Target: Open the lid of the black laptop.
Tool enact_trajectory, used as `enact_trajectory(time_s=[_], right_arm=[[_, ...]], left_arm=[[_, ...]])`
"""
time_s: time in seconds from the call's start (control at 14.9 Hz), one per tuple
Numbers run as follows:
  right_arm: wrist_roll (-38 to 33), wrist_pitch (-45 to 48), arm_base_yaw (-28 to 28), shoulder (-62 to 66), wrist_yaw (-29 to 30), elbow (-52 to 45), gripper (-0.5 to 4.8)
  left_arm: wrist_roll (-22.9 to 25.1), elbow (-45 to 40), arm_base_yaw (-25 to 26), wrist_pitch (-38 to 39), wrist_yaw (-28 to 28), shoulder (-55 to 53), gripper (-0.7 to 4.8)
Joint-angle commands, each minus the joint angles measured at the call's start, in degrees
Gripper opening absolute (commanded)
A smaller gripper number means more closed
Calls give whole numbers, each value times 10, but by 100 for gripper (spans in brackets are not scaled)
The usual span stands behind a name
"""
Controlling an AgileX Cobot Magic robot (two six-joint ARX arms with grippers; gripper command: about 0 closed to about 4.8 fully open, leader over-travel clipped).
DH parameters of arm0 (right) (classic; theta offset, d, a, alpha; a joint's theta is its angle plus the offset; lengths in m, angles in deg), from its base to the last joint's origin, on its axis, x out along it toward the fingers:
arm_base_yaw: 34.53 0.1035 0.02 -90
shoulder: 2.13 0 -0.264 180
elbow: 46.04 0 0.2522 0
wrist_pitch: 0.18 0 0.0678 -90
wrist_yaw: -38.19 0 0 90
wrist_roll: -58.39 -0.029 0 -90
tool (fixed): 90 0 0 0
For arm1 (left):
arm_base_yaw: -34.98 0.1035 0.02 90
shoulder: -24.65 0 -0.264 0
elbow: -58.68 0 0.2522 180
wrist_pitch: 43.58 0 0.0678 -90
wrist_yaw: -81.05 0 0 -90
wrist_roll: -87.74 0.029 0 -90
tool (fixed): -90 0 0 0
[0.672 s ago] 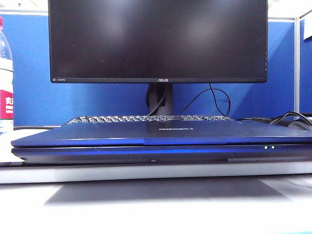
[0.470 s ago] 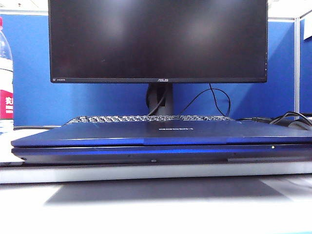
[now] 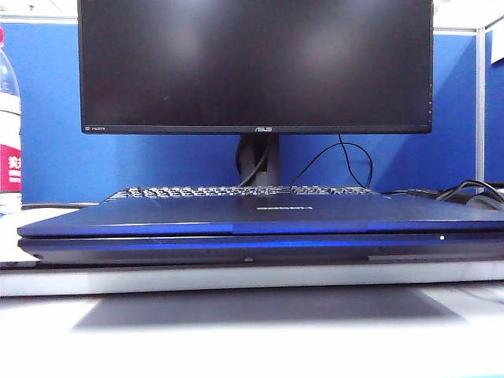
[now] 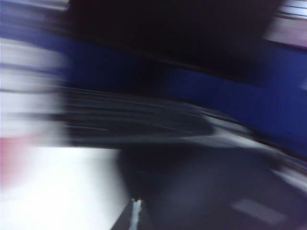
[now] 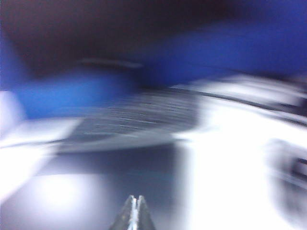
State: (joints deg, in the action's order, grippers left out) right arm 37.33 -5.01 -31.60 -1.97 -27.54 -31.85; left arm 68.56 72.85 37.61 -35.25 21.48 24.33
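The black laptop (image 3: 260, 246) lies flat across the desk in the exterior view. Its lid (image 3: 236, 214) is down, a wide blue-sheened panel with a small logo (image 3: 284, 209) on top. One small light (image 3: 441, 236) glows on the front edge. Neither gripper shows in the exterior view. Both wrist views are heavily smeared. My left gripper (image 4: 136, 202) shows its fingertips pressed together, shut on nothing, over a dark blurred surface. My right gripper (image 5: 135, 197) is also shut and empty, above a dim bluish surface.
An ASUS monitor (image 3: 256, 63) on a stand rises right behind the laptop, with a keyboard (image 3: 236, 190) at its foot. A water bottle (image 3: 9, 134) stands at the far left. Black cables (image 3: 465, 191) lie at the right. A blue partition closes the back.
The laptop and its lid have not moved. Two green lights showed on the front edge; now one shows.
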Motion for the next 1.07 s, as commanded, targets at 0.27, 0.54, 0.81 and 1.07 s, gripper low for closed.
enact_trajectory(time_s=[0.27,0.54,0.81,1.07], right_arm=[[-125,-57,93,-1,129,-2,-6],[-107,-166,282,-1,23,-2,-6],[-106,-190,396,0,-145,-1,-6],[-103,-192,396,75,-199,-1,-6]], left_arm=[[-130,0,-32,33,238,1,-5],[-153,0,-155,129,202,1,-5],[-158,0,-242,135,80,1,-5],[-190,0,-245,135,73,-8,-5]])
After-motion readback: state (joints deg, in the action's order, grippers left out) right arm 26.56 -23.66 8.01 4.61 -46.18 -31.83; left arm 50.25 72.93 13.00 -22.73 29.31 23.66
